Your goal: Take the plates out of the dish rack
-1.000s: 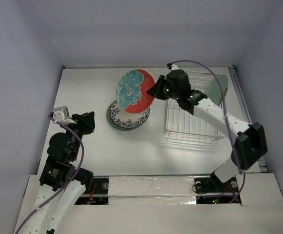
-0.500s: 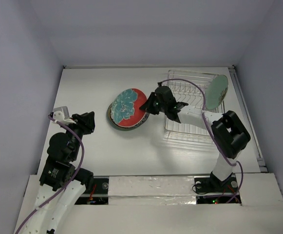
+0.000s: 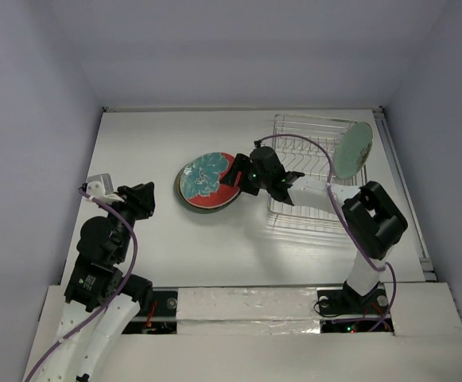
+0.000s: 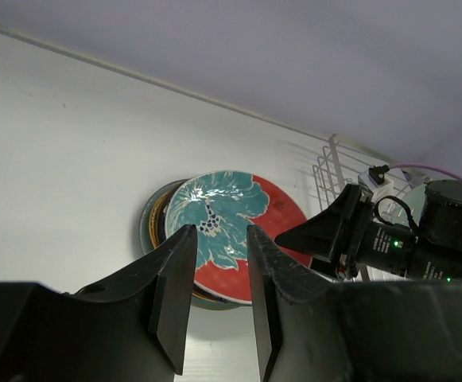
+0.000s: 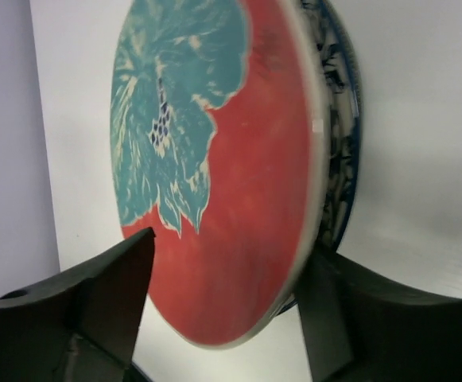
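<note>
The red plate with a teal flower (image 3: 207, 181) lies on top of a stack of plates (image 3: 188, 204) left of the dish rack (image 3: 310, 179). My right gripper (image 3: 234, 177) is open at that plate's right edge, one finger over its face and one under its rim (image 5: 229, 251). In the right wrist view the red plate (image 5: 246, 159) rests on a blue-and-white plate (image 5: 343, 159). One pale green plate (image 3: 352, 150) stands upright at the rack's far right corner. My left gripper (image 3: 145, 195) hovers at the left, open and empty (image 4: 219, 232), pointing at the stack (image 4: 270, 231).
The wire rack (image 4: 326, 171) takes up the right half of the table, close to the right wall. The right arm's elbow (image 3: 374, 219) hangs over the rack's near right corner. Walls close in the table at the back and on both sides.
My right arm has brought the red plate down from a raised tilt to flat on the stack, and its jaws have opened. The left arm has stayed still.
</note>
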{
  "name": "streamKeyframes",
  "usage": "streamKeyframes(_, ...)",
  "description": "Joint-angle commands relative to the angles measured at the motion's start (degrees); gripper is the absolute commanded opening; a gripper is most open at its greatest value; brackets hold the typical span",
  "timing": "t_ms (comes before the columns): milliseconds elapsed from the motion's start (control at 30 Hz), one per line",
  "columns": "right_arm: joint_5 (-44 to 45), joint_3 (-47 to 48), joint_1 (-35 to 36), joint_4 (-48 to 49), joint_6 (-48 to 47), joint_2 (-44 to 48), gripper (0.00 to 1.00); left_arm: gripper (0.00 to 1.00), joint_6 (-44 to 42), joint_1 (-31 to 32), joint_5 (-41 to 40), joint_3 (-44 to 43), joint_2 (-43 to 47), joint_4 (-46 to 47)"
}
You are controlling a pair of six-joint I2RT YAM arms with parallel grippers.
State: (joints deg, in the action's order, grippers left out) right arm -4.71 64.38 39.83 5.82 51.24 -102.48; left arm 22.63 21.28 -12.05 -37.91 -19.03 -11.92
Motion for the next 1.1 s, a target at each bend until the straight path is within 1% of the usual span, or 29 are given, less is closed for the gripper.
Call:
streamKeyframes(0, 2.9, 4.8, 0.8, -4.0, -5.0, 2.4, 0.75, 0.29, 0.1, 0.2, 0.2, 0.2, 0.5, 1.6)
streamKeyframes(33, 3.7, 6.5, 0.8, -8.4, -6.8, 2.7, 0.77, 0.29, 0.1, 0.2, 0.2, 0.2, 0.6, 1.6)
streamKeyframes(67, 4.4, 7.4, 1.3, -10.4, -7.9, 2.7, 0.80, 0.29, 0.1, 0.2, 0.2, 0.2, 0.7, 1.6)
streamKeyframes(133, 6.3, 9.3, 1.3, -16.1, -10.9, 2.9, 0.82, 0.29, 0.1, 0.2, 0.2, 0.2, 0.9, 1.6)
streamKeyframes(167, 7.9, 11.4, 1.3, -18.2, -11.8, 2.9, 0.87, 0.29, 0.2, 0.2, 0.2, 0.2, 1.0, 1.6)
streamKeyframes(200, 8.9, 12.4, 1.3, -22.3, -12.7, 2.9, 0.88, 0.29, 0.2, 0.2, 0.2, 0.2, 1.2, 1.6)
streamKeyframes(300, 12.3, 15.5, 1.8, -29.0, -15.9, 3.2, 0.89, 0.29, 0.1, 0.2, 0.2, 0.2, 1.5, 1.6)
streamKeyframes(367, 15.2, 16.3, 2.3, -31.4, -17.5, 5.3, 0.89, 0.29, 0.1, 0.2, 0.2, 0.2, 1.7, 1.6)
streamKeyframes(433, 17.7, 16.5, 2.4, -33.5, -17.9, 8.2, 0.86, 0.29, 0.0, 0.2, 0.2, 0.2, 1.9, 1.6)
streamKeyframes(500, 23.5, 17.8, 2.4, -36.4, -19.4, 12.9, 0.71, 0.29, 0.1, 0.2, 0.2, 0.2, 2.1, 1.6)
streamKeyframes(533, 26.2, 18.7, 1.7, -38.1, -20.6, 14.3, 0.50, 0.29, 0.1, 0.2, 0.2, 0.1, 2.0, 1.6)
streamKeyframes(567, 31.7, 19.7, 1.1, -39.8, -20.9, 15.5, 0.06, 0.29, 0.0, 0.2, 0.2, 0.2, 2.1, 1.6)
streamKeyframes(600, 34.0, 20.4, -1.2, -41.4, -21.4, 17.9, 0.00, 0.29, 0.1, 0.2, 0.2, 0.2, 2.2, 1.7)
streamKeyframes(667, 38.9, 20.4, -5.1, -42.9, -23.5, 20.8, 0.00, 0.29, 0.0, 0.2, 0.2, 0.3, 2.2, 1.7)
streamKeyframes(700, 40.0, 19.6, -7.6, -42.7, -24.0, 24.0, 0.00, 0.29, 0.0, 0.2, 0.2, 0.3, 2.2, 1.7)
streamKeyframes(733, 40.9, 18.7, -13.1, -41.5, -25.3, 25.6, 0.00, 0.29, 0.0, 0.2, 0.2, 0.3, 2.3, 1.8)
streamKeyframes(800, 42.1, 15.6, -18.9, -40.5, -26.4, 28.4, 0.00, 0.29, 0.0, 0.2, 0.2, 0.4, 2.7, 2.0)
streamKeyframes(833, 42.6, 14.7, -23.8, -39.2, -27.8, 30.6, 0.03, 0.29, -0.1, 0.2, 0.2, 0.4, 2.8, 2.1)
streamKeyframes(867, 42.6, 13.2, -26.2, -38.7, -29.0, 31.3, 0.37, 0.29, -0.1, 0.2, 0.2, 0.4, 3.1, 2.1)
streamKeyframes(900, 42.2, 12.9, -28.1, -38.3, -30.1, 31.6, 0.55, 0.29, -0.1, 0.2, 0.2, 0.4, 3.2, 2.1)
streamKeyframes(933, 42.2, 13.1, -29.9, -39.4, -30.7, 31.0, 0.67, 0.29, -0.1, 0.2, 0.2, 0.4, 3.4, 2.2)
streamKeyframes(967, 42.3, 13.2, -33.1, -39.7, -31.7, 30.2, 0.78, 0.29, -0.1, 0.2, 0.2, 0.4, 3.7, 2.2)
streamKeyframes(1033, 39.6, 13.3, -36.3, -39.5, -33.0, 28.2, 0.80, 0.30, -0.2, 0.7, 0.2, 0.5, 3.8, 2.3)
streamKeyframes(1067, 36.8, 13.1, -38.7, -39.0, -33.6, 26.1, 0.76, 0.30, -0.2, 0.7, 0.2, 0.4, 3.9, 2.3)
